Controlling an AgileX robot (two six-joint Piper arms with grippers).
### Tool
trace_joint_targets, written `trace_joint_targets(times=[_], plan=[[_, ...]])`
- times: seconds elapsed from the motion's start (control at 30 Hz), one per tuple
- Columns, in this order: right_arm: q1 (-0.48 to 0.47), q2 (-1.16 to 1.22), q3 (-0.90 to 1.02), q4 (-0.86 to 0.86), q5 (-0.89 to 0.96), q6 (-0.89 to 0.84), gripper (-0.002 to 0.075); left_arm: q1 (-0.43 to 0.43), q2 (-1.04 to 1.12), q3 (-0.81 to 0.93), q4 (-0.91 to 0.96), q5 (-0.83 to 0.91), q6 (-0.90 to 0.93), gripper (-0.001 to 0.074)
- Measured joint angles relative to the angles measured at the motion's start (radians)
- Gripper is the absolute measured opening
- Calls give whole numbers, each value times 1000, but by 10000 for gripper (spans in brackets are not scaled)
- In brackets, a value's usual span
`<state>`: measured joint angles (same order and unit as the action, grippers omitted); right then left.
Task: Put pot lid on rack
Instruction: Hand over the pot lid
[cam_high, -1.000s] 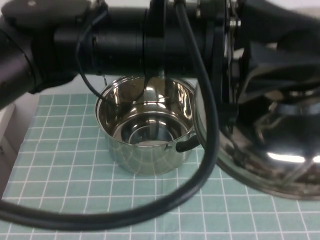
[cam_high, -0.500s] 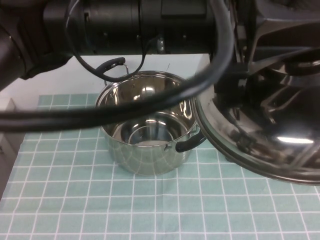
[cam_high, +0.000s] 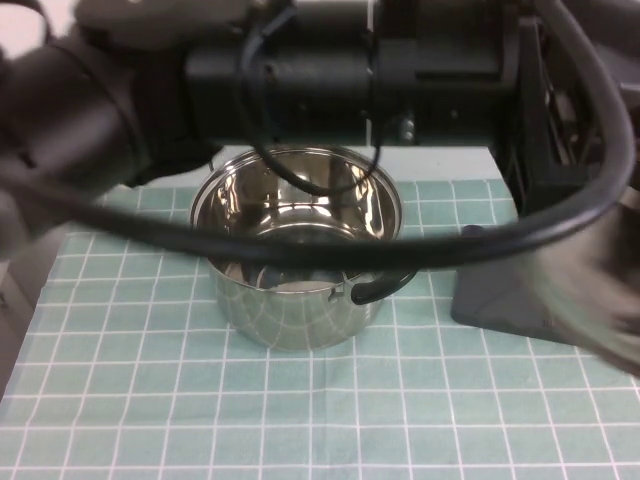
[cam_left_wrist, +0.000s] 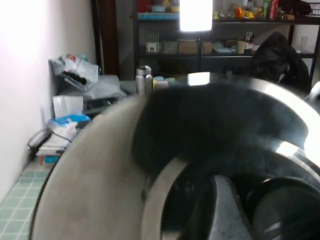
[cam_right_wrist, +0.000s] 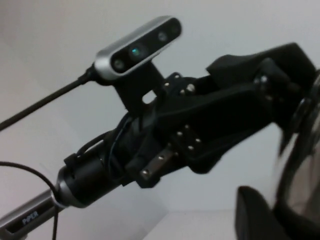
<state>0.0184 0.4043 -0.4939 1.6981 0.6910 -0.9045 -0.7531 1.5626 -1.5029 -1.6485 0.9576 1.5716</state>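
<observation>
Steel lid (cam_left_wrist: 90, 175), pinched by left claw (cam_right_wrist: 300, 100) right of pot (cam_high: 300, 300): lower upright, slowly, into rack (cam_high: 500, 300). Right claw (cam_right_wrist: 257, 212) below, grip impossible to tell.

Cluttered lab or workshop: stocked shelves (cam_left_wrist: 210, 47), gridded mat (cam_high: 300, 400).

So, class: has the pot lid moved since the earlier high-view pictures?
Yes. Judged against the pot, the pot lid has moved right, toward the rack.

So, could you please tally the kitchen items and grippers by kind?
Pots: 1, pot on the mat
Lids: 1, pot lid by left gripper
Racks: 1, rack right of pot
Grippers: 2, left gripper near rack, right gripper facing left arm
Total: 5
</observation>
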Motion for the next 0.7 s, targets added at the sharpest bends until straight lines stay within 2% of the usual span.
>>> trace_joint_targets(times=[0.07,0.1,0.33,0.4,0.53,0.6,0.7], plan=[[0,0,-2,3,0,-38,97,-4,23,0,0,0,-9,328],[0,0,-2,3,-2,-53,82,-6,36,0,-5,3,-16,328],[0,0,-2,-7,-44,-165,82,-8,76,-3,-37,9,-91,330],[0,1,-2,-9,-64,-195,82,-8,85,-3,-37,14,-137,383],[0,3,-2,-11,-82,-251,81,-10,87,-3,-37,34,-200,578],[0,4,-2,-11,-86,-279,81,-10,87,-3,-37,40,-207,618],[0,4,-2,-11,-88,-308,81,-3,87,-3,-37,52,-214,641]])
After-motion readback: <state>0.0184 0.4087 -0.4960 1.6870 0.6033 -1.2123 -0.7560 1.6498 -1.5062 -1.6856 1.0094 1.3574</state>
